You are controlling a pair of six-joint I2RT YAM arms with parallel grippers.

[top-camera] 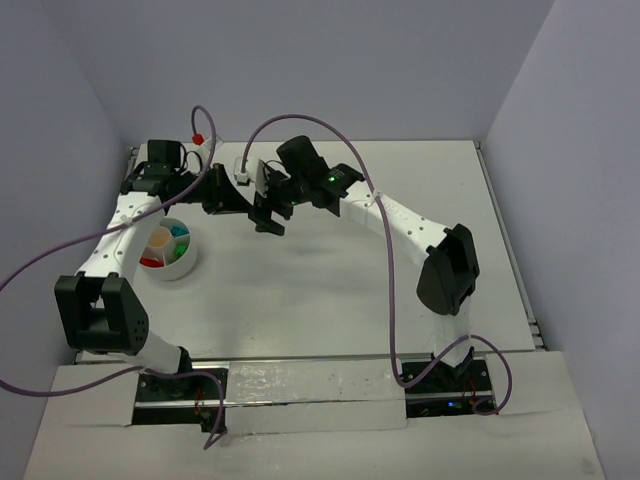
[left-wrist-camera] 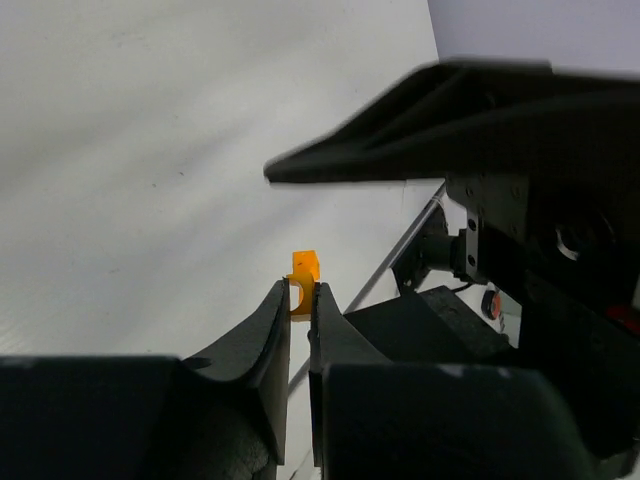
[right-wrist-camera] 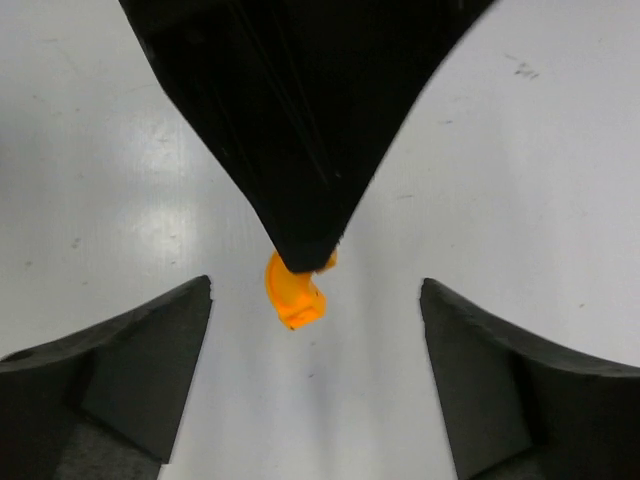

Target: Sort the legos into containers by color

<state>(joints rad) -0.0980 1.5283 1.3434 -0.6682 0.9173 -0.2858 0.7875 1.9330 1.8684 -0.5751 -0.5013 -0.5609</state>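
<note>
A small curved orange plastic lego point(left-wrist-camera: 304, 278) is pinched in the near-shut left jaws, the right jaws wide and empty, and must next be carried to the white divided bowl point(top-camera: 186, 264) at eight o'clock.

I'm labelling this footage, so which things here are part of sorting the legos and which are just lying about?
Part of the job: orange lego, pinched in the left gripper; open right gripper; divided white bowl; legos in it.
Just there: purple cables; silvery strip at the near edge.
</note>
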